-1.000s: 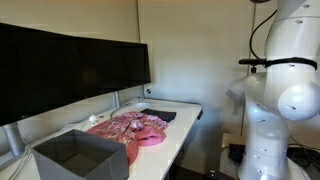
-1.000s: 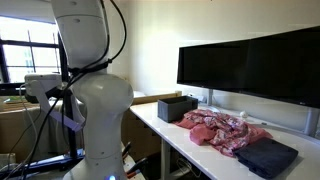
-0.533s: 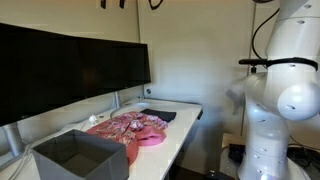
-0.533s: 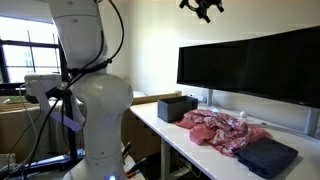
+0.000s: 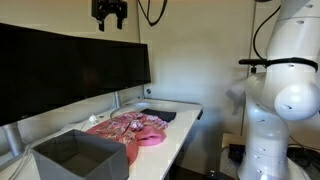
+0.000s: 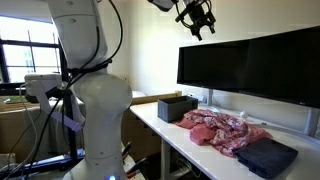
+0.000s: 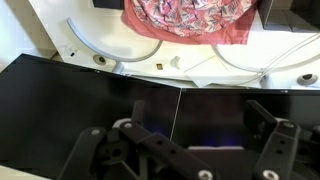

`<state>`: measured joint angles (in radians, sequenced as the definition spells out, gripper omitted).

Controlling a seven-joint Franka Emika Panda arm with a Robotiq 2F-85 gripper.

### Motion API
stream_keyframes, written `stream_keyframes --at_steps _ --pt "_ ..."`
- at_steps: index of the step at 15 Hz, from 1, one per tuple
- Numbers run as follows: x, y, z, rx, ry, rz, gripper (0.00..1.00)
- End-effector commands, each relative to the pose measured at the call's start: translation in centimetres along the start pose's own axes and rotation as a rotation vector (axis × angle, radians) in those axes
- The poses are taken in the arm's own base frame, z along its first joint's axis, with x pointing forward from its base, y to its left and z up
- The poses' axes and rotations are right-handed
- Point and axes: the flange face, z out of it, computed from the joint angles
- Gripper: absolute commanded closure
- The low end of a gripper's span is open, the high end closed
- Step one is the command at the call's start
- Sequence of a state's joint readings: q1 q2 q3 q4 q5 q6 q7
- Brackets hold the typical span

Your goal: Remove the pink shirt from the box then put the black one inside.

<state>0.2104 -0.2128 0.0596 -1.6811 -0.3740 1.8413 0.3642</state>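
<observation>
1. One grey box (image 5: pixel 78 155), one pink shirt (image 5: pixel 130 128) and one folded black shirt (image 5: pixel 160 114) are on the counter (image 5: pixel 187 127).
2. The pink shirt lies mid-counter, outside the box, between it and the black shirt.
3. The hand (image 5: pixel 110 24), spread and empty, hangs high above, lower than half a second ago.

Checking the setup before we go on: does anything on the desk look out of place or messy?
Only the pink shirt: it lies crumpled on the desk between the box and the folded black shirt. Nothing looks spilled or damaged. The end effector hangs open high above the desk, in front of the monitors.
</observation>
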Motion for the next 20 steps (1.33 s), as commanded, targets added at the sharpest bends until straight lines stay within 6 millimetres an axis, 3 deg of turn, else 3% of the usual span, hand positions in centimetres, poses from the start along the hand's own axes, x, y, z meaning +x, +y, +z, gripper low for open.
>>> stream_keyframes --at_steps 1,6,11,14,20 --pt "-0.6 -0.7 1.5 0.0 -0.032 -0.023 0.0" --pt "-4.3 -1.5 7.8 0.047 -0.209 -0.022 0.0" --pt "-6.9 1.3 13.0 0.061 -0.32 0.027 0.0" --pt "-8.0 4.7 15.4 0.092 -0.365 0.075 0.0" --pt "-8.6 15.4 19.4 0.12 -0.398 0.042 0.0"
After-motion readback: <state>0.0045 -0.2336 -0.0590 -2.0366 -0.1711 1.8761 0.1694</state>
